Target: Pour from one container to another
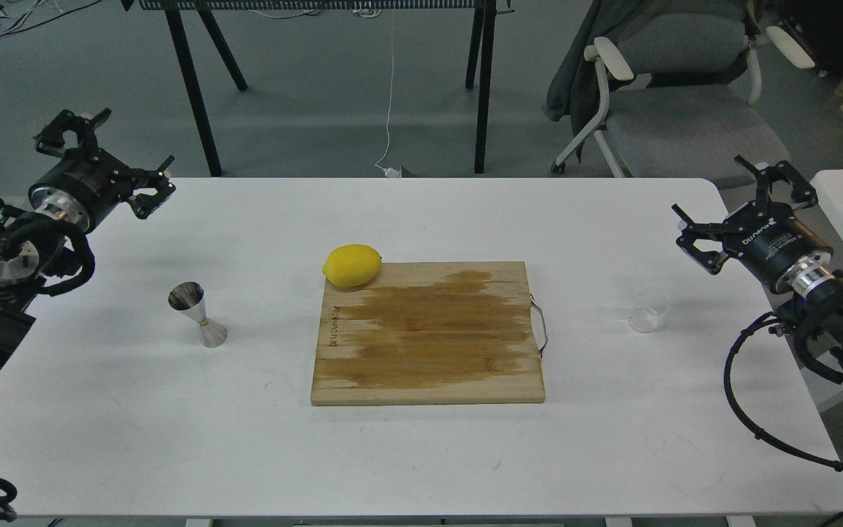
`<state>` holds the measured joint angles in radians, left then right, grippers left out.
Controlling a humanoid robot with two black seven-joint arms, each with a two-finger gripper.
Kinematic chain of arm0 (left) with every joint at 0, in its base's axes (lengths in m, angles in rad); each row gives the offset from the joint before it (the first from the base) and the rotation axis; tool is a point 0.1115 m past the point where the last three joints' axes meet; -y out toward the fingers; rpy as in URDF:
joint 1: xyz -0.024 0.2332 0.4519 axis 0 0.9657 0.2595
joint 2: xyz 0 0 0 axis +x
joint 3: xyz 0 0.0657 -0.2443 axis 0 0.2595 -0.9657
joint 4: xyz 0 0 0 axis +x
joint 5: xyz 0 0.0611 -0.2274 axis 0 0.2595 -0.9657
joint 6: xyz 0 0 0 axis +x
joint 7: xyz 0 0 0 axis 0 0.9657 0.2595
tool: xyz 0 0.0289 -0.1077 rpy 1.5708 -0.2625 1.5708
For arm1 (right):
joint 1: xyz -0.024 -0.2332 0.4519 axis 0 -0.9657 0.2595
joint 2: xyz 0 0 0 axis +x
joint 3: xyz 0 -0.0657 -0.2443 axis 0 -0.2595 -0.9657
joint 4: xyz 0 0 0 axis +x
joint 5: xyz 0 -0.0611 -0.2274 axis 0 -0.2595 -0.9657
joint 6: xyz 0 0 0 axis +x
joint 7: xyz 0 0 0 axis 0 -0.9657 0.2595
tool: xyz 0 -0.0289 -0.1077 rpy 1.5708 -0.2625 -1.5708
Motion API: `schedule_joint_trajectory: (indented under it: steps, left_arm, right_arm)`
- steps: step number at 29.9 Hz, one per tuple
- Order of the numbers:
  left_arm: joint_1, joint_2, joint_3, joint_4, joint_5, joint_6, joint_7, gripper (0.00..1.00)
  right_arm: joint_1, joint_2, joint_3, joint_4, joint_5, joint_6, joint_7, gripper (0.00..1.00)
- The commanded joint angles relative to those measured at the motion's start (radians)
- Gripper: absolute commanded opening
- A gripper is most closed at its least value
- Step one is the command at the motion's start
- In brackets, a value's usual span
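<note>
The small clear cup (pixel 648 309) stands upright on the white table (pixel 421 454), right of the cutting board. The shiny steel jigger (pixel 197 314) stands upright on the table left of the board. My right gripper (pixel 743 197) hovers open near the table's right edge, above and to the right of the cup, holding nothing. My left gripper (pixel 103 154) hangs open over the far left corner, well behind the jigger, also holding nothing.
A wooden cutting board (pixel 429 333) with a metal handle lies in the middle of the table. A yellow lemon (pixel 352 265) rests on its far left corner. A grey chair (pixel 685 102) and black table legs (pixel 195 95) stand beyond the far edge.
</note>
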<state>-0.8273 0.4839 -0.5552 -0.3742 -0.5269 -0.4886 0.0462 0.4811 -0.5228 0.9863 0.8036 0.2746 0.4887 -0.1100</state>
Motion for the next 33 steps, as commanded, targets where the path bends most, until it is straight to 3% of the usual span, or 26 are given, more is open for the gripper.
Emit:
schedule_joint_trajectory:
  steps: [1, 7, 13, 17, 20, 22, 26, 31, 33]
  left_arm:
    - [0.005, -0.007, 0.000, 0.009, 0.001, 0.000, -0.052, 1.00]
    - [0.004, -0.019, -0.008, 0.084, -0.008, 0.000, -0.160, 1.00]
    - [-0.006, -0.117, -0.040, 0.261, -0.022, 0.000, -0.331, 1.00]
    - [-0.009, -0.096, -0.011, 0.271, 0.001, 0.000, -0.345, 1.00]
    - [-0.030, -0.013, 0.044, 0.304, 0.066, 0.000, -0.353, 1.00]
    - [-0.090, 0.045, 0.105, 0.316, 0.105, 0.000, -0.382, 1.00]
    - [-0.186, 0.096, 0.329, 0.382, 0.166, 0.000, -0.523, 1.00]
    - [-0.309, 0.070, 0.772, 0.532, 0.188, 0.000, -0.535, 1.00]
    - [-0.326, 0.006, 0.932, 0.630, 0.189, 0.000, -0.535, 0.99]
  right_arm:
    - [-0.001, -0.005, 0.000, 0.000, 0.000, 0.000, 0.001, 0.99]
    - [-0.009, -0.005, 0.000, -0.001, 0.000, 0.000, 0.006, 0.99]
    - [-0.007, -0.005, 0.000, -0.001, 0.000, 0.000, 0.006, 0.99]
    - [-0.006, -0.006, 0.002, -0.003, 0.000, 0.000, 0.006, 0.99]
    - [-0.010, -0.014, 0.005, 0.009, 0.003, 0.000, 0.007, 0.99]
    - [-0.012, -0.023, 0.020, 0.011, 0.003, 0.000, 0.007, 0.99]
    - [-0.012, -0.025, 0.043, 0.011, 0.002, 0.000, 0.007, 0.99]
    - [-0.006, -0.025, 0.045, 0.011, 0.002, 0.000, 0.007, 0.99]
    - [-0.006, -0.028, 0.043, 0.008, 0.002, 0.000, 0.007, 0.99]
